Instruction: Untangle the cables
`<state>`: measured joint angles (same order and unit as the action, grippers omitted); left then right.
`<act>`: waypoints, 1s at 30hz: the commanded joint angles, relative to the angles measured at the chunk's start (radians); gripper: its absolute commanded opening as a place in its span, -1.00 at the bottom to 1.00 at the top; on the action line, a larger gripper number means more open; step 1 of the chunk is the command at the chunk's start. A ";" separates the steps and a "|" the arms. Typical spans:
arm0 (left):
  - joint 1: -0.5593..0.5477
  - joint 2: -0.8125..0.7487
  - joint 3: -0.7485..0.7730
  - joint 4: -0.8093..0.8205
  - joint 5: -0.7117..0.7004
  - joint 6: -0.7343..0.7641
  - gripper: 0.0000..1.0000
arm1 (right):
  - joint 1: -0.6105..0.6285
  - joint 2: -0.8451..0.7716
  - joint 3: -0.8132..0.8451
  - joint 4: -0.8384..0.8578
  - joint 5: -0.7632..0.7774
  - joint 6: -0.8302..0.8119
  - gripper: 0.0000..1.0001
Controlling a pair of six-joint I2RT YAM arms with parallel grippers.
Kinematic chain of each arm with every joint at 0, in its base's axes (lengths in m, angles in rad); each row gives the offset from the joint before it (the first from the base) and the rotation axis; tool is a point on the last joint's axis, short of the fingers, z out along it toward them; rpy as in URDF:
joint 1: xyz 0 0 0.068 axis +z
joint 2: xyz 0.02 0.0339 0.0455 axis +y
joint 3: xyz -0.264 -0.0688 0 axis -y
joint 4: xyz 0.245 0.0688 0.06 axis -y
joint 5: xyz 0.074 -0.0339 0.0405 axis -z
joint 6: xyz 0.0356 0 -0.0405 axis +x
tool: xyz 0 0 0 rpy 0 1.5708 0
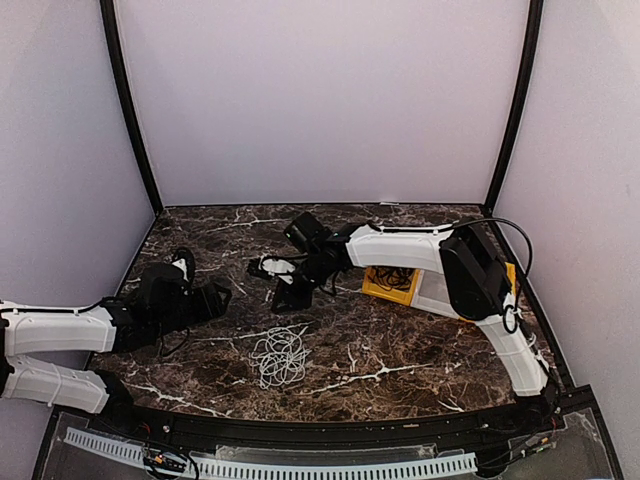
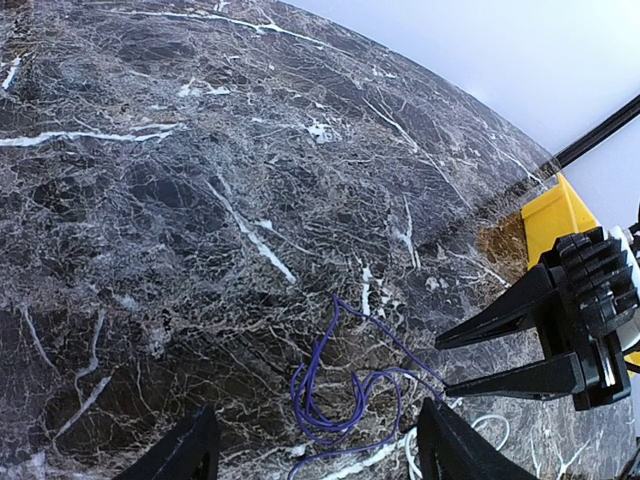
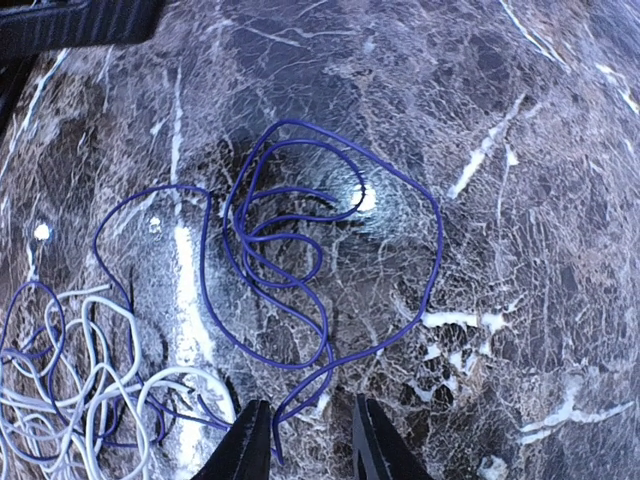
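Purple cable lies flat on the dark marble table, left of centre. It forms several loose overlapping loops, with one long strand sweeping wide around them. Its lower-left end runs into the white cables and threads through their coils. From above, the white cables show as a pale squiggly heap near the front middle of the table; the purple one is too thin to pick out there. Black cables sit bunched inside a yellow bin at the right, well apart from the heap. Right gripper hangs low over the purple loops, jaws parted with a narrow gap. A purple strand runs down just beside one finger; I cannot tell whether they touch. Right arm stretches from its base at the front right, elbow high, forearm laid across toward the table's left-centre. Left gripper has its jaws spread wide, with nothing between them but the table and the near end of the purple cable. Left arm lies low along the left edge, wrist turned inward. In the left wrist view the right gripper points in from the right, its fingers apart, close to the purple loops.
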<state>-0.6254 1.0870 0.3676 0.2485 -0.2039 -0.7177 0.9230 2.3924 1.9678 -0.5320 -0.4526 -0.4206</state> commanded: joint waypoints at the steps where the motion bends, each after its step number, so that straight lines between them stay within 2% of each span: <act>1: 0.007 -0.019 -0.003 0.022 -0.017 0.014 0.41 | 0.011 0.033 0.036 -0.012 0.001 0.016 -0.51; 7: 0.007 -0.007 -0.001 0.045 -0.004 0.039 0.41 | 0.010 -0.010 0.038 -0.040 0.006 0.014 -1.00; 12: 0.007 -0.012 0.000 0.096 0.052 0.113 0.41 | 0.010 -0.168 -0.003 -0.080 0.034 -0.033 -1.00; 18: 0.000 -0.040 -0.057 0.432 0.263 0.225 0.41 | 0.010 -0.345 -0.038 -0.114 0.047 -0.040 -1.00; 21: -0.017 -0.023 -0.040 0.533 0.338 0.259 0.42 | 0.010 -0.403 -0.051 -0.127 0.051 -0.047 -1.00; 28: -0.075 0.164 0.079 0.637 0.426 0.343 0.40 | 0.010 -0.503 -0.074 -0.138 0.029 -0.050 -1.00; 30: -0.080 0.238 0.135 0.643 0.396 0.333 0.30 | 0.010 -0.529 -0.067 -0.149 0.020 -0.058 -1.00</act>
<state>-0.6903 1.2335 0.4187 0.8001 0.1654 -0.4252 0.9249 1.9015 1.9167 -0.6540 -0.4145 -0.4633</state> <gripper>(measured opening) 0.681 0.009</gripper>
